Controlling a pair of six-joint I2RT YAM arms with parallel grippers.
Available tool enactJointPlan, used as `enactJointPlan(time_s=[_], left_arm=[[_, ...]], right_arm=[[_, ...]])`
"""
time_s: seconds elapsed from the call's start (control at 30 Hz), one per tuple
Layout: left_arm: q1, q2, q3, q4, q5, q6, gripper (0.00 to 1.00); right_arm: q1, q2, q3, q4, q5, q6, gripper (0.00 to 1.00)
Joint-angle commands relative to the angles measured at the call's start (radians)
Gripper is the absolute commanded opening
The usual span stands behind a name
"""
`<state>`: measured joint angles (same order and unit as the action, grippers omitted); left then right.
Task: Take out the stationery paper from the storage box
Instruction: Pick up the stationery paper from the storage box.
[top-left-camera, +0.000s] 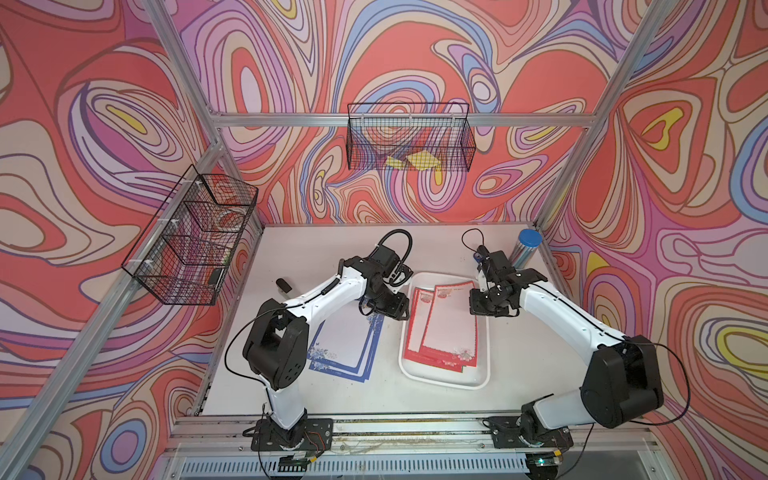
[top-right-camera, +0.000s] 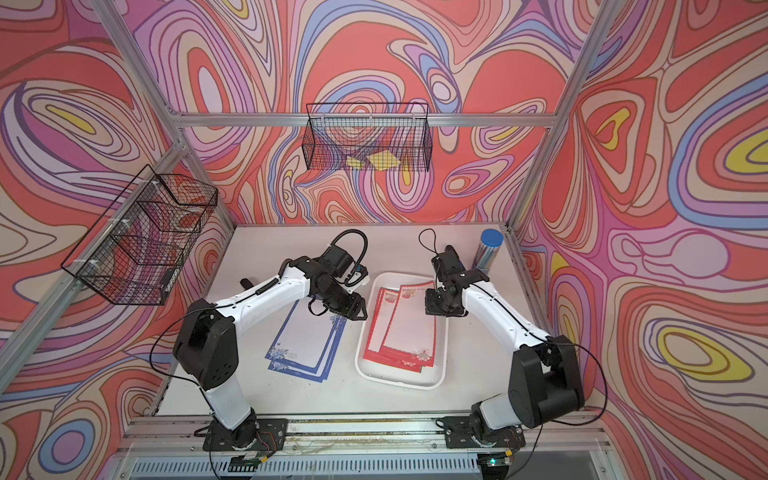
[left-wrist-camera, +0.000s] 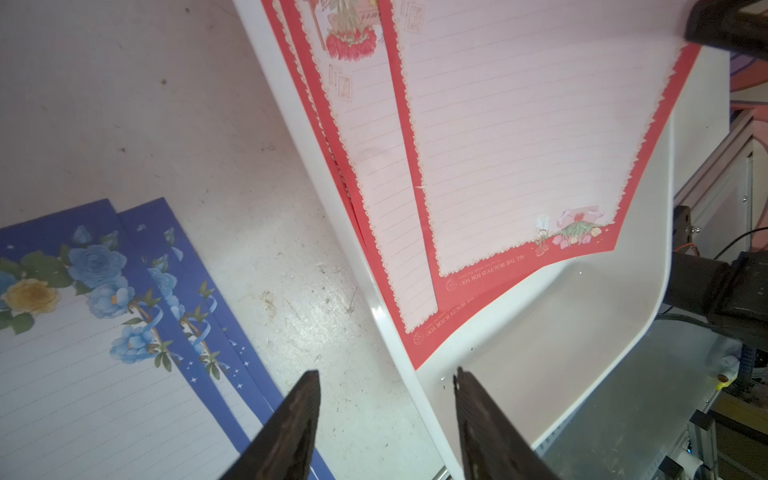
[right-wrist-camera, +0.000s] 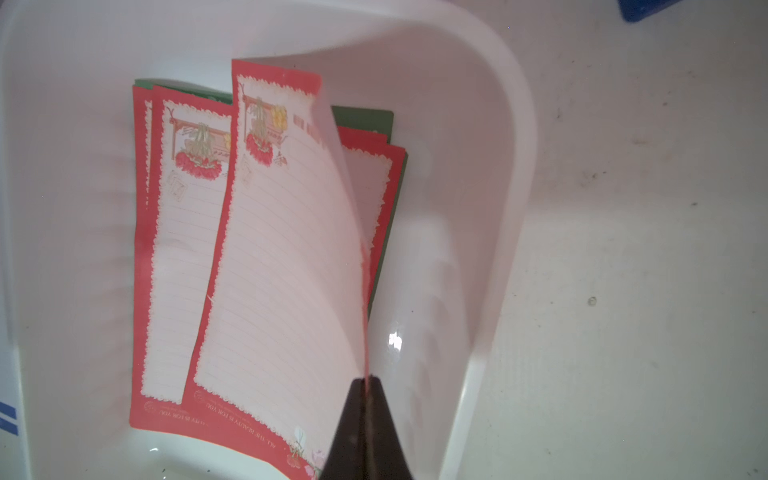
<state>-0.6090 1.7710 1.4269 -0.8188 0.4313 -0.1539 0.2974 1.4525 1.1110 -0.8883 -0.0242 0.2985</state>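
Right gripper: shut tight on the long edge of the top red-bordered sheet, on the side nearest it, with only a narrow margin in the pinch.
Held sheet: it curls up from the pinch while its far side rests on the pile below, so it looks only partly lifted.
Under the gripper: the rest of the stationery paper, red-bordered sheets fanned over green ones, lies flat inside the storage box.
How to lift well: rise slowly and straight until the whole sheet clears the box rim, then carry it sideways. A quick pull on so small a bite could slip or tear. Dragging could take the sheet beneath along.
Left gripper: about half open and empty, it hovers over the box rim opposite the right gripper. It could steady the free edge.
Beyond the left gripper: blue-bordered sheets lie on the worktop, a likely place to set this one.
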Motion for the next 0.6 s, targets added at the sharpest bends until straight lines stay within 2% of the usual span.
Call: enactJointPlan(time_s=[0.0, 0.4, 0.57], left_arm=[[-0.006, -0.056, -0.010, 0.000, -0.031, 0.004, 0.56], [-0.006, -0.164, -0.036, 0.018, -0.093, 0.001, 0.56], [-0.006, -0.281, -0.105, 0.121, -0.156, -0.001, 0.56]], right_arm=[[0.048, -0.030, 0.044, -0.049, 0.125, -0.037, 0.00], [0.236, 0.067, 0.259, -0.150, 0.350, -0.094, 0.00], [0.292, 0.058, 0.340, -0.164, 0.417, -0.118, 0.00]])
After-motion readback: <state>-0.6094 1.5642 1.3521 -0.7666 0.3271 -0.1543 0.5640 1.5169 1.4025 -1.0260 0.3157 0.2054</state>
